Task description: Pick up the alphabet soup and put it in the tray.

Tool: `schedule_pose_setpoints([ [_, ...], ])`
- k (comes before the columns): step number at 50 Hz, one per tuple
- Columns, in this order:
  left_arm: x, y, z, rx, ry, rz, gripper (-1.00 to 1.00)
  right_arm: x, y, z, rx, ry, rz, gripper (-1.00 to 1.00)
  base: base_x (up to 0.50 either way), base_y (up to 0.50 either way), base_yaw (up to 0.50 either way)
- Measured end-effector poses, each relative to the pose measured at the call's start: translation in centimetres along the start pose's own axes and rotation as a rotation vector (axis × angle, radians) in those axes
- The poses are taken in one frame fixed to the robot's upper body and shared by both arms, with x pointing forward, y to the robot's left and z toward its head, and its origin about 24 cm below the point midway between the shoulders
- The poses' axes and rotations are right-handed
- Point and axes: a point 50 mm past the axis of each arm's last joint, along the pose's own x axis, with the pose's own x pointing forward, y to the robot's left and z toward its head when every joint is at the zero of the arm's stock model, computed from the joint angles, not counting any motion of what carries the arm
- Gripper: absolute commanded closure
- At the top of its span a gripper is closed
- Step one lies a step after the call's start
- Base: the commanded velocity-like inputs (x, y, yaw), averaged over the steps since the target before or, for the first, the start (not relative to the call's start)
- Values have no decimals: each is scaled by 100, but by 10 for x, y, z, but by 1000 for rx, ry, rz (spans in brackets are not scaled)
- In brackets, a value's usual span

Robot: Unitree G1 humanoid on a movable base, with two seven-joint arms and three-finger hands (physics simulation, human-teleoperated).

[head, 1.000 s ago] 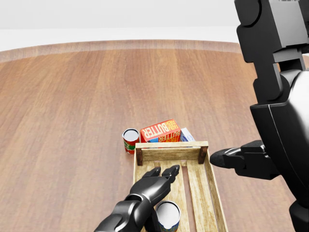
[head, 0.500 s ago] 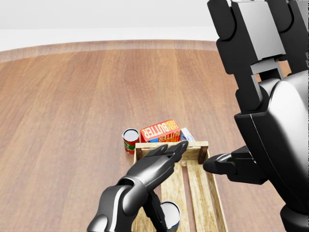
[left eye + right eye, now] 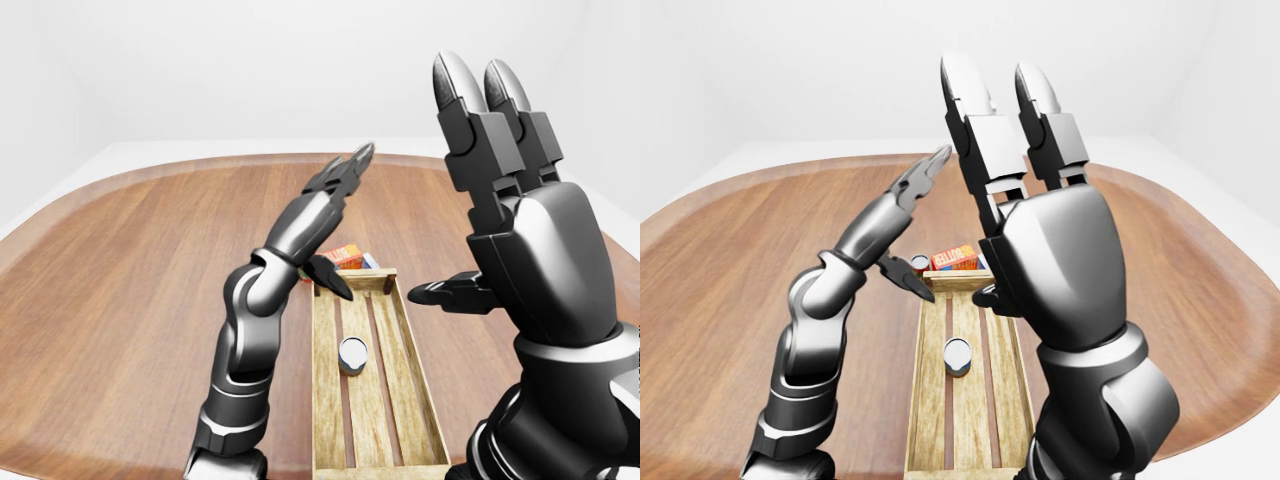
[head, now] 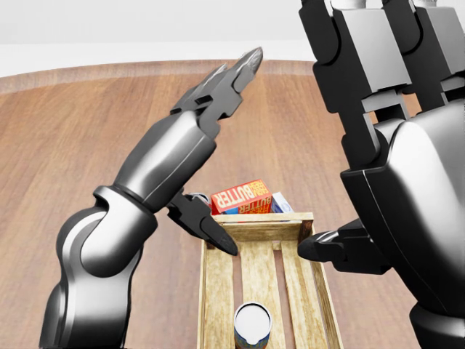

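I see the soup (image 3: 352,355) standing upright in the tray (image 3: 424,400); placing looks done, though its label is hidden; my left hand (image 3: 335,185) and right hand (image 3: 500,150) are raised, fingers spread, empty; next, just retreat clear.

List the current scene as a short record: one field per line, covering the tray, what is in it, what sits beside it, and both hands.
tray: wooden slatted tray on the wooden table
in tray: one can, upright, light top showing
beyond tray's top end: butter box, small red can, partly hidden
left hand: raised above the table, fingers open, holding nothing
right hand: raised, fingers extended, holding nothing
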Motion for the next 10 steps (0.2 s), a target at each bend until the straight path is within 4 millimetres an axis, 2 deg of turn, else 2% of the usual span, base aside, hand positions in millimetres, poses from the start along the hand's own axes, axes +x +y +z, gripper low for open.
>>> schedule_pose_setpoints([
  [10,-16,43,9,-44,-110,239,-100,1,4,0,20,1,5,-100,0,0,0],
])
